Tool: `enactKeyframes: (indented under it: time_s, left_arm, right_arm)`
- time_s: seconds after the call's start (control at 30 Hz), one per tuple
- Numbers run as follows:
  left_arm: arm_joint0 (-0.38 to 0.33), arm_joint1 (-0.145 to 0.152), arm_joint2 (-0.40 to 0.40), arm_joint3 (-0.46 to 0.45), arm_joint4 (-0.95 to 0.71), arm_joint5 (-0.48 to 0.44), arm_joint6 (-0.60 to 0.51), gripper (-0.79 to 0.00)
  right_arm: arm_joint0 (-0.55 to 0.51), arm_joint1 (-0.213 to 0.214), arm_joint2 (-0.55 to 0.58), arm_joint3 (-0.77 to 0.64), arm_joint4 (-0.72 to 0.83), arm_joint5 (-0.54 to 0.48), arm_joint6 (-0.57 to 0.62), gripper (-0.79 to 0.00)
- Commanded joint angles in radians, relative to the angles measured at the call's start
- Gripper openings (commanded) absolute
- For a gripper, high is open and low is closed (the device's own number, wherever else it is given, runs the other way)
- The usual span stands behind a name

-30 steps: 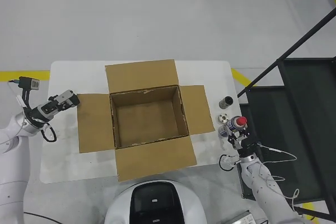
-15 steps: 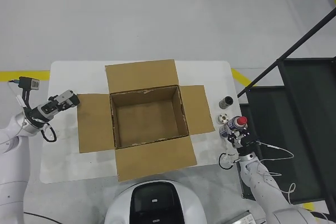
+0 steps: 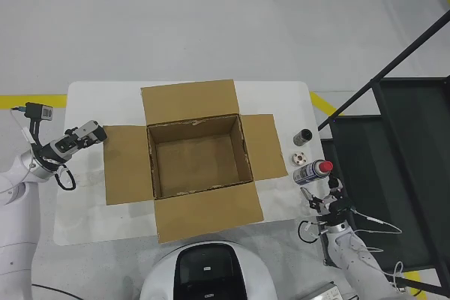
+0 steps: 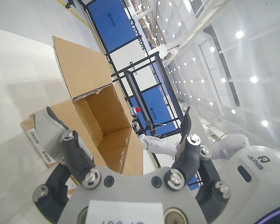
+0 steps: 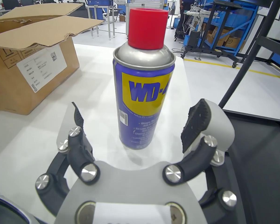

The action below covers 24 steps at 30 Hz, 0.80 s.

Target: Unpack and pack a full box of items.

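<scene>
The right gripper [image 5: 137, 104] is held wide open, low over the table [image 3: 82, 217] near its right edge. The spray can [image 5: 143, 89] is stood upright just ahead of it, touched by neither finger. The left gripper [image 4: 116, 115] is likewise spread wide, just beside the open box's [image 3: 187, 101] left flap.
</scene>
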State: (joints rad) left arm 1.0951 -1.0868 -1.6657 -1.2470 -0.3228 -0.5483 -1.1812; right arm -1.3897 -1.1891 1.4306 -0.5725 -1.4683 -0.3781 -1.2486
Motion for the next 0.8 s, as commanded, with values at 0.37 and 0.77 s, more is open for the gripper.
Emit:
enactKeyframes:
  time_s: [0.37, 0.77]
  left_arm:
    - [0.000, 0.000, 0.000, 0.000, 0.000, 0.000, 0.000, 0.000]
    - [0.000, 0.000, 0.000, 0.000, 0.000, 0.000, 0.000, 0.000]
  right_arm:
    - [-0.010, -0.007, -0.007, -0.139, 0.083, -0.021, 0.221, 0.000]
    - [0.018, -0.008, -0.013, -0.127, 0.102, -0.023, 0.272, -0.785]
